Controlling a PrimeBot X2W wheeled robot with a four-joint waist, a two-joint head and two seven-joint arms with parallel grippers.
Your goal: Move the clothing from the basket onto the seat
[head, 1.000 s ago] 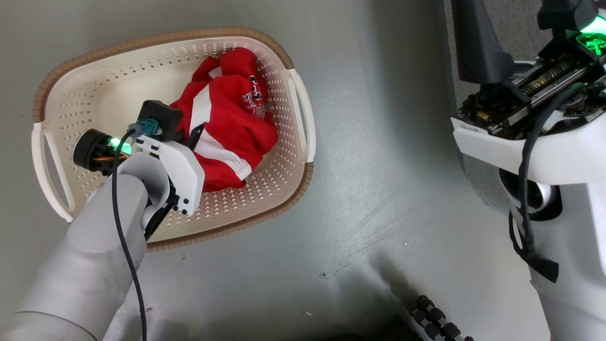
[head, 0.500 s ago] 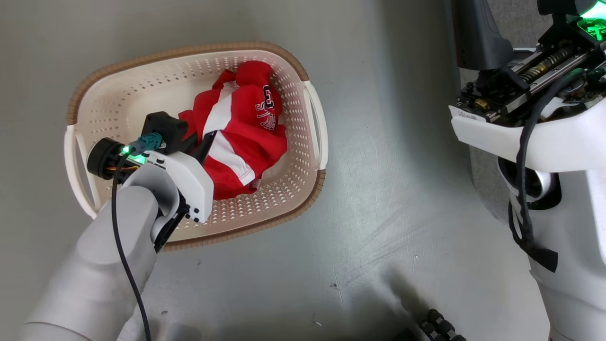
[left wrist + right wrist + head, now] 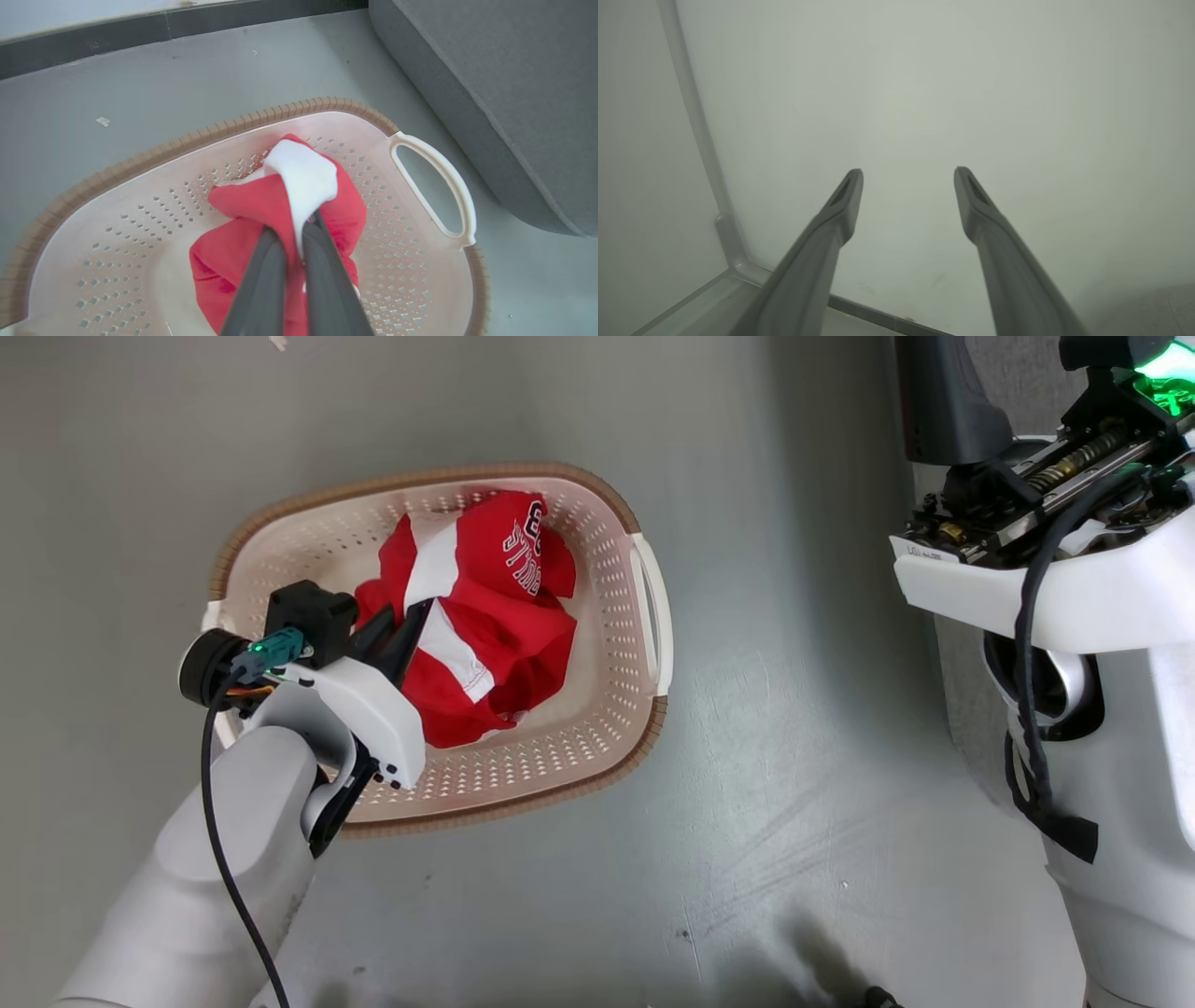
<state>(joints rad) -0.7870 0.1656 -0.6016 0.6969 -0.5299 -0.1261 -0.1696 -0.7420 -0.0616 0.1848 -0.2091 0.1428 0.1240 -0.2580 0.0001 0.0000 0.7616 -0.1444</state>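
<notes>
The left gripper (image 3: 299, 229) is seen with its 2 dark fingers pressed together on a fold of the red clothing (image 3: 233, 254), the pinch being made just below a bunched white stripe (image 3: 304, 175). In the head view the same left gripper (image 3: 411, 623) is placed over the left half of the cream basket (image 3: 439, 479), and the clothing (image 3: 495, 639) is gathered in the middle of it, with its printed lettering turned toward the far rim. The rest of the garment is judged to hang from the pinched fold, still within the outline of the basket (image 3: 140, 158).

The coming move is judged to turn on 1 relation: the grey sofa (image 3: 495, 88) lies to the right of the basket, just past the right handle (image 3: 437, 184), with a strip of bare floor (image 3: 794, 756) between them. A lift clear of the brown rim is called for first, then a carry to the right. The hanging bulk could be caught on the rim or the handle if the lift is kept low.

The right gripper (image 3: 908, 173) is held with its fingers wide apart, nothing between them, facing a pale wall (image 3: 924, 84). The left arm is therefore the 1 that is placed for the transfer.
</notes>
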